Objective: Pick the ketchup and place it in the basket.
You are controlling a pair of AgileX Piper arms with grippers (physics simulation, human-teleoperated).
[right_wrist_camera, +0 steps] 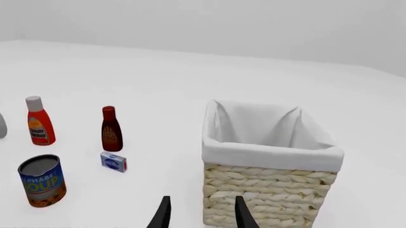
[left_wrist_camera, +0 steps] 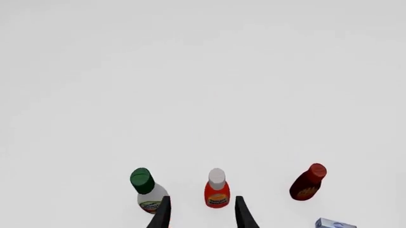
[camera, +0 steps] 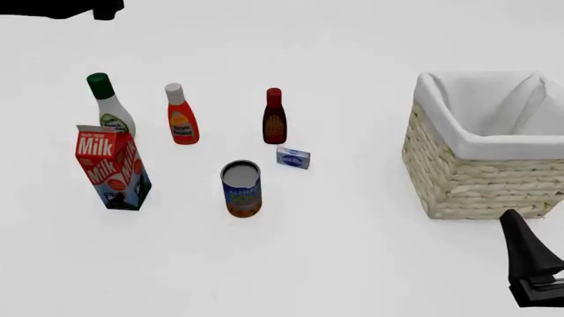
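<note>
Right hand (right_wrist_camera: pixel 199 213) sat parted and empty; ketchup (camera: pixel 181 117) looked light, slick, best pinched at its waist.

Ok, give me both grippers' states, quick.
Left gripper: open, empty, fingers apart above the red-orange white-capped ketchup bottle.
Right gripper: open, empty, before the pale woven wicker basket.

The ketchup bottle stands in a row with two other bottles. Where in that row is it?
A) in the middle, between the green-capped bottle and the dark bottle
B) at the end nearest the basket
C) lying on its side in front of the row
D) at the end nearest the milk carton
A: in the front view the ketchup stands upright between the green-capped bottle and the dark bottle.
</note>
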